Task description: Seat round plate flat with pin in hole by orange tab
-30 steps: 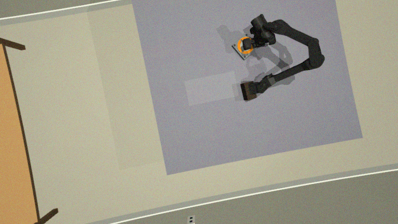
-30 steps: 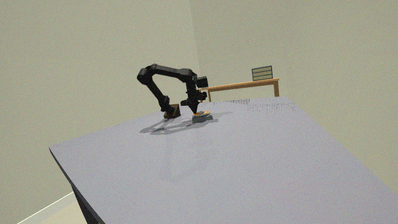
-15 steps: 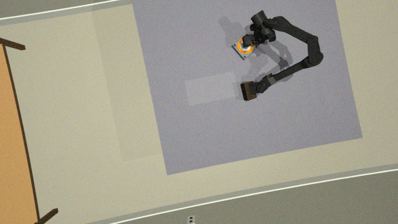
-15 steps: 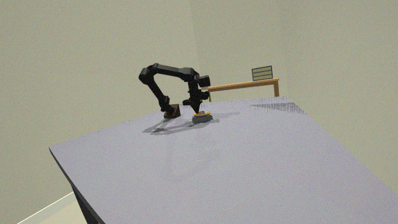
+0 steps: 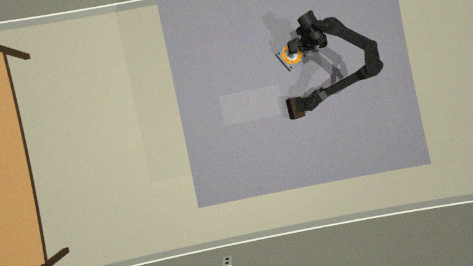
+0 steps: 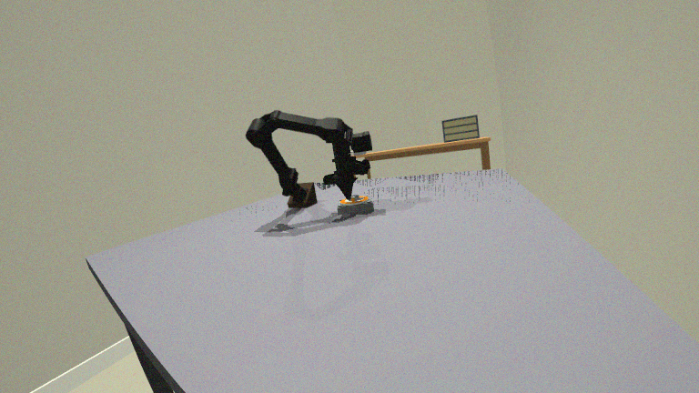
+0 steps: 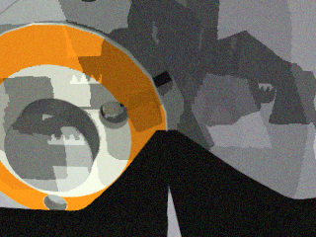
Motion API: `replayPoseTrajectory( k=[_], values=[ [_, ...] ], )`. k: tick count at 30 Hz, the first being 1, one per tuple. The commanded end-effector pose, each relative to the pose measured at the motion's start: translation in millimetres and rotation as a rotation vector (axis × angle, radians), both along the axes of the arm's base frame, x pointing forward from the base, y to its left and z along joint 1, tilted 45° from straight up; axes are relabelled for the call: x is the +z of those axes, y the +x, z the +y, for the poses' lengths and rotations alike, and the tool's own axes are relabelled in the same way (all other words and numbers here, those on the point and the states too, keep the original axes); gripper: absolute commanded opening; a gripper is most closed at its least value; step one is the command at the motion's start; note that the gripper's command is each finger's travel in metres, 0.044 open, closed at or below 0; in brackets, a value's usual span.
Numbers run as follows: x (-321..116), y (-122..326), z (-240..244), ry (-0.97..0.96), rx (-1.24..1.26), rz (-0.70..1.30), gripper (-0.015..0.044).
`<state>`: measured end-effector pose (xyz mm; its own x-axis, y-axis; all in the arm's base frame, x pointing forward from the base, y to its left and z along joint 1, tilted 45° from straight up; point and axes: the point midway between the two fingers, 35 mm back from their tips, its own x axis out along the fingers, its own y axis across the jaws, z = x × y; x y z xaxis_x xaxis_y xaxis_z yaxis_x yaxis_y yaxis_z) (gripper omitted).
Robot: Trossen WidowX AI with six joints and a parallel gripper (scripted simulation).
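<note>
Contact appears to be made between the closed hand (image 7: 169,188) and the outer edge of the plate (image 7: 39,39): in the wrist view the two black fingers are pressed together with only a thin slit between them, nothing is held, and their shared tip sits right at the orange ring. The plate lies just ahead and to the left of the hand, seated around the post (image 7: 49,141) on the square base (image 7: 79,0), which stands on the bench (image 6: 412,290).

Inside the ring, close to the fingertip, a small round feature (image 7: 114,113) is seen; whether this is the pin showing through the hole cannot be told. A darker orange patch (image 7: 128,82) lies nearest the hand and may be the tab or only shadow.

Judged from here, the main risk is overshoot. If the plate is pushed round further by the fingertip, the hole could be carried past the pin and the plate left riding up again. Downward pressure from the hand could also jam the plate against the pin so that it is not turned at all. The tip could slip off the smooth rim. If the plate is already seated, it could be dragged out of place during a careless withdrawal, since the task is finished only once the hand is lifted away.
</note>
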<state>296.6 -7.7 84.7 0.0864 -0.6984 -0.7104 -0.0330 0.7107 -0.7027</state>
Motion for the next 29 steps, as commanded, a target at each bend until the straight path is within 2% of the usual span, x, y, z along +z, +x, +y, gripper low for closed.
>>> replayPoseTrajectory(
  k=[1, 9, 29],
  values=[
    [7, 1, 7, 0.000, 0.002, -0.008, 0.0000],
    [33, -4, 31, 0.001, 0.002, -0.007, 0.0000],
    [29, -3, 27, -0.004, 0.007, -0.006, 0.0000]
  ],
)
